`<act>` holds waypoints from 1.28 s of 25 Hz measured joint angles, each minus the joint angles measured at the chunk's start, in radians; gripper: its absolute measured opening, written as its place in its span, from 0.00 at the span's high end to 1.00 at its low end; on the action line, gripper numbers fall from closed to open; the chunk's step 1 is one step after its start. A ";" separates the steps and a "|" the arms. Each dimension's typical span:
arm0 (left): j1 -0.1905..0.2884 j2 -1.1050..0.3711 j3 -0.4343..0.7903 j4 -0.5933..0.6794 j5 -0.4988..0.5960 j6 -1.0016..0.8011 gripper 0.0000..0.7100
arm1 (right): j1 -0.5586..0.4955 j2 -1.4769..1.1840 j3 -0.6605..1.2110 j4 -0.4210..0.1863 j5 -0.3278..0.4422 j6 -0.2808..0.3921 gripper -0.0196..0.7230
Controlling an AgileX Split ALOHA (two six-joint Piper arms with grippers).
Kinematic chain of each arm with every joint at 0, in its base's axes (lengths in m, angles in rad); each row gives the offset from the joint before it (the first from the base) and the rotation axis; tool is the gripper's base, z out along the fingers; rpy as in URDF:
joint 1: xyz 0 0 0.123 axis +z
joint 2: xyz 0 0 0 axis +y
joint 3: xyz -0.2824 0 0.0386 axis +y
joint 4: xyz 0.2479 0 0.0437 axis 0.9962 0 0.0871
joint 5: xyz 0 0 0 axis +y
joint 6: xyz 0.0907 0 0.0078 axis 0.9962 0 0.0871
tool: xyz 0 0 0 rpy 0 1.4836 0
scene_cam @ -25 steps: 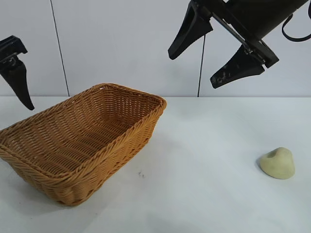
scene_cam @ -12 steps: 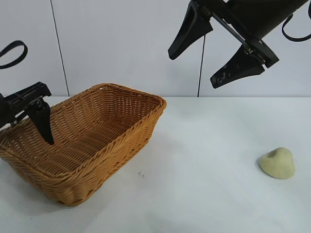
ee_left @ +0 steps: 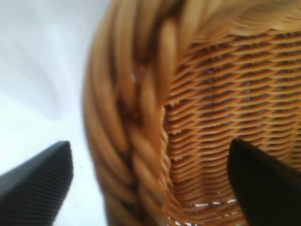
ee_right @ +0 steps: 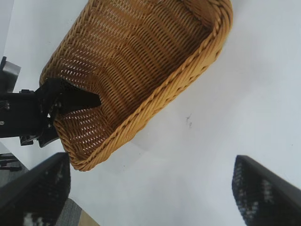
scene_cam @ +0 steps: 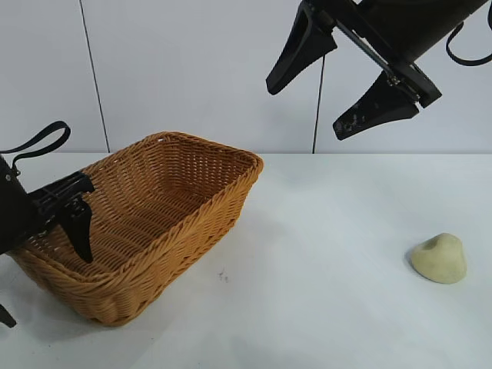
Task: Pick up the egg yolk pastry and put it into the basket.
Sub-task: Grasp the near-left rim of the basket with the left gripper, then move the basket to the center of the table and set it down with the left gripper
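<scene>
Egg yolk pastry [scene_cam: 439, 259] well apart from left hand [scene_cam: 46, 231] straddling basket [scene_cam: 184, 165] rim, right hand [scene_cam: 346, 73] spread.

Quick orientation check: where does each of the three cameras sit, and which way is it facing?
Exterior: faces both arms across the table; sees basket, egg yolk pastry, left hand astride the rim, right hand open, raised.
Left wrist: looks down onto the rim, fingertips either side.
Right wrist: overlooks the basket from above; both hands show.
All share the basket.

One basket [scene_cam: 165, 201] — one egg yolk pastry [scene_cam: 439, 258]
</scene>
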 joint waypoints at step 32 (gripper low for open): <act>0.061 0.291 -0.644 -0.045 0.576 0.819 0.80 | 0.000 0.000 0.000 -0.001 0.000 0.000 0.11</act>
